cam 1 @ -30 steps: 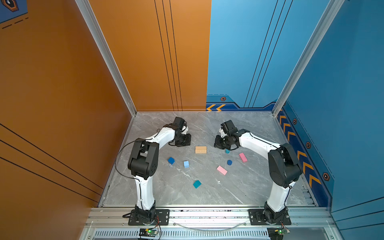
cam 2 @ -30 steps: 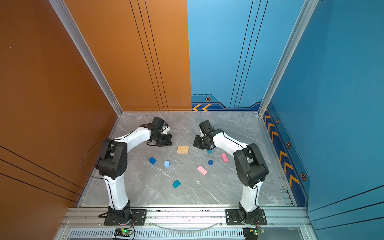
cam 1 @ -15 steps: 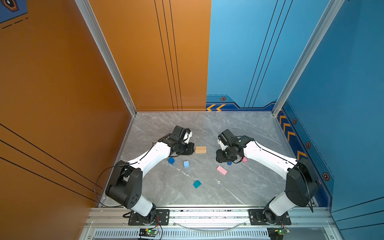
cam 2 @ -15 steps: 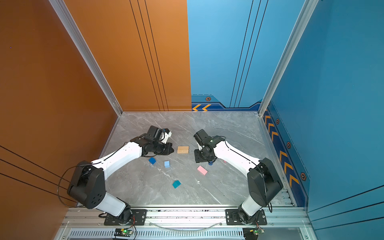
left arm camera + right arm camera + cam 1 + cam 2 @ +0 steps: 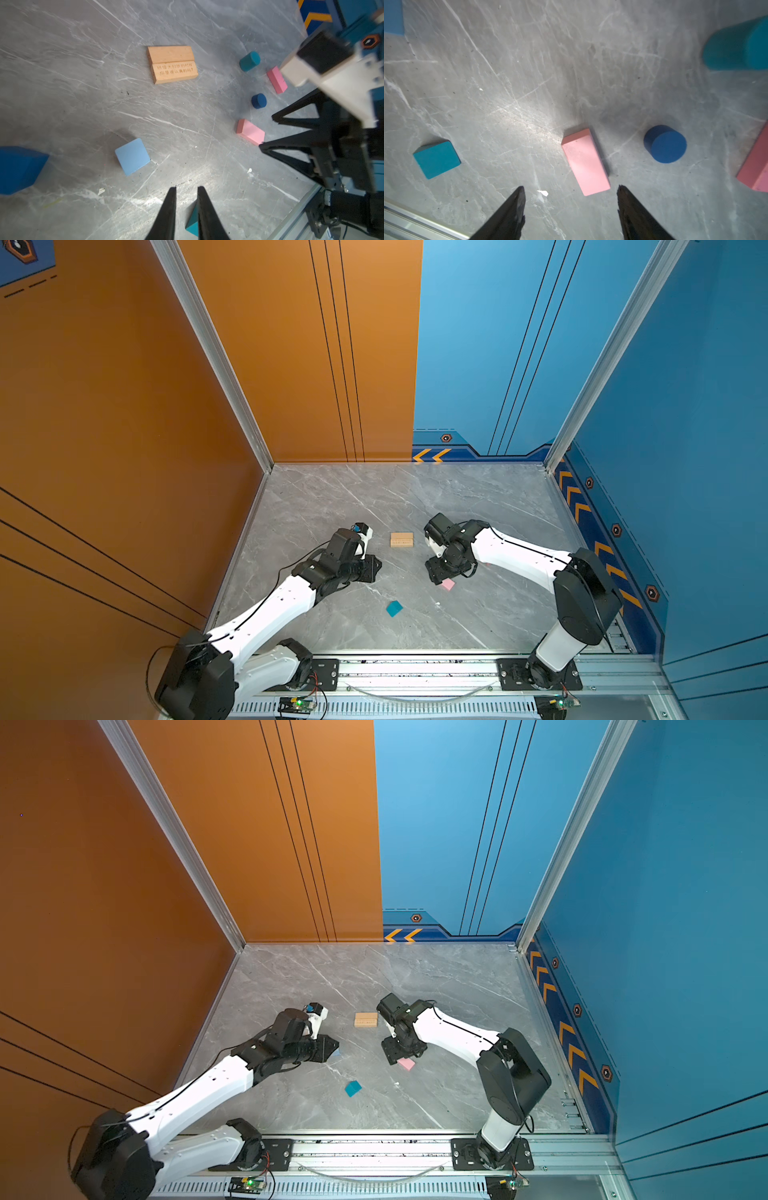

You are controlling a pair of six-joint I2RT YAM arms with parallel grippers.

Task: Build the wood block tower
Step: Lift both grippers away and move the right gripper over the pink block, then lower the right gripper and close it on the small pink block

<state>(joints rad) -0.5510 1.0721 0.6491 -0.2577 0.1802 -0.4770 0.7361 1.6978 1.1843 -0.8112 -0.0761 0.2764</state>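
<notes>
Crosswise, tan bars [image 5: 401, 539] flat, parallel.

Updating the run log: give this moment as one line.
stacking: none yet | left gripper: slightly open, empty | right gripper: open, by pink rectangular wooden bar | tan wooden bars: paired flat

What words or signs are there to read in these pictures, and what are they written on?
"班级大扫除的时候 你是很认真的吗?": two engraved rows on one tan bar, left wrist view.
In both top views the tan bars show marks too small to read.
Orange arrow signs and hexagon badges: pictures only, no words.
</notes>
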